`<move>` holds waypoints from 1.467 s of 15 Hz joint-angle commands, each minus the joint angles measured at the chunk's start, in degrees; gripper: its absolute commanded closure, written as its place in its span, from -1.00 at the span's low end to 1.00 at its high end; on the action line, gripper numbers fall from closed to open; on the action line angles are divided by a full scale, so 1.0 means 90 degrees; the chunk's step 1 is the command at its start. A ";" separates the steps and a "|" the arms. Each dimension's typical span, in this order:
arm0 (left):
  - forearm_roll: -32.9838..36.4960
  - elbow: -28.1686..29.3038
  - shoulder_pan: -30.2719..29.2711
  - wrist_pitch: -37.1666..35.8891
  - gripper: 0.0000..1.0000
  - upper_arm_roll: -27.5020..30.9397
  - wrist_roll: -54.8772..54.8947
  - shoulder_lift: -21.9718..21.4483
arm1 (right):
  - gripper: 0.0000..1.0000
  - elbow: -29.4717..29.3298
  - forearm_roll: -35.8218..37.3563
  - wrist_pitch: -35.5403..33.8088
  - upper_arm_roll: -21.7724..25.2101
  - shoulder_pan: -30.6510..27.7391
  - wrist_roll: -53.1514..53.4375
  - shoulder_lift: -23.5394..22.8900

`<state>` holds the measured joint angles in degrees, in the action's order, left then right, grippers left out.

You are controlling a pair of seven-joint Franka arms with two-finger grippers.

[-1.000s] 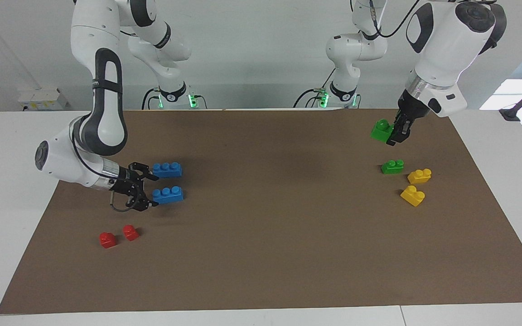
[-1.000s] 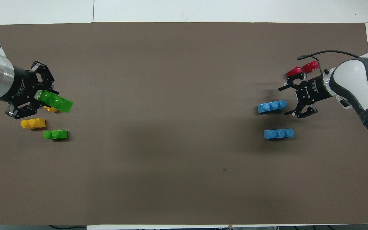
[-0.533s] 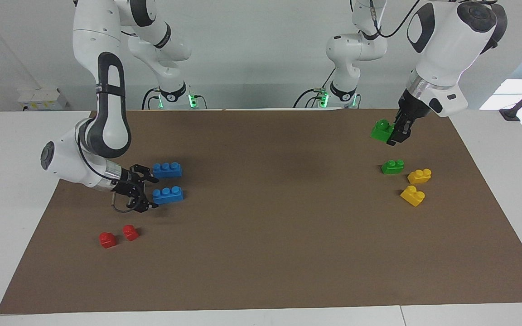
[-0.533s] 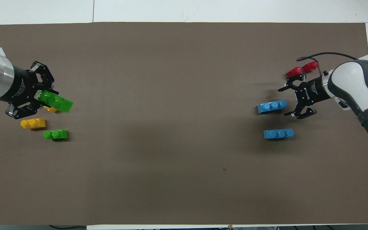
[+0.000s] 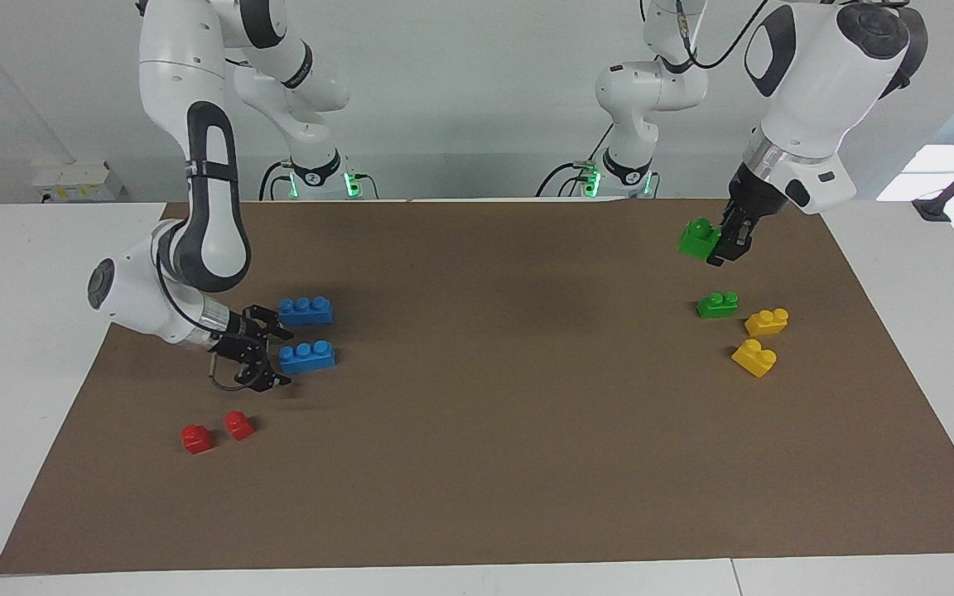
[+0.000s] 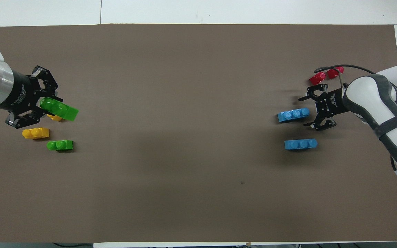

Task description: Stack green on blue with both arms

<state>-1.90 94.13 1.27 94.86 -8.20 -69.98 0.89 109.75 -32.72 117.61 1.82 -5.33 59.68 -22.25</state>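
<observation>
left claw (image 5: 720,245) clamps a green brick (image 5: 697,238) in the air over the tabletop (image 5: 527,414). right claw (image 5: 277,356), fingers spread, sits low beside the blue brick (image 5: 307,357) farther from the robots.

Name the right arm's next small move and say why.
Probably ease the open right gripper forward around the end of the blue brick and close: its fingers flank that end without gripping, while the left gripper already holds a green brick aloft.

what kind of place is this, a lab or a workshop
Most likely a robotics lab: two white arms are mounted at a table covered by a brown mat, working with toy bricks such as the held green brick and blue brick.
</observation>
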 commanded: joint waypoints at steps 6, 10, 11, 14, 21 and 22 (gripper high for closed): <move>-0.0131 0.0068 0.0015 -0.0071 1.00 0.0042 -0.0076 -0.0119 | 0.72 0.0169 -0.0319 0.0164 -0.0026 -0.0013 -0.0372 0.0177; -0.0160 0.0058 0.0015 -0.0062 1.00 0.0042 -0.0076 -0.0119 | 1.00 0.0139 -0.0310 0.0164 -0.0036 0.0094 -0.0967 0.0206; -0.0170 0.0058 0.0015 -0.0062 1.00 0.0042 -0.0076 -0.0119 | 1.00 0.0130 -0.0310 0.0155 -0.0036 0.0094 -0.0958 0.0206; -0.0170 0.0058 0.0015 -0.0033 1.00 0.0042 -0.0134 -0.0119 | 1.00 -0.0143 -0.0310 -0.0040 -0.0055 0.0094 -0.0686 0.0245; -0.0170 0.0107 0.0064 0.0191 1.00 0.0042 -0.0766 -0.0119 | 1.00 -0.0681 -0.0300 -0.0442 -0.0055 0.1000 0.1276 0.0772; -0.0170 0.0127 0.0064 0.0337 1.00 0.0033 -0.1137 -0.0119 | 1.00 -0.0681 -0.0309 -0.0383 -0.0055 0.1234 0.1569 0.0840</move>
<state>-2.31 94.13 1.30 95.67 -8.30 -75.23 0.85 103.19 -34.08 113.75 1.22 2.28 69.40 -16.55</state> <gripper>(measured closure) 0.656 0.656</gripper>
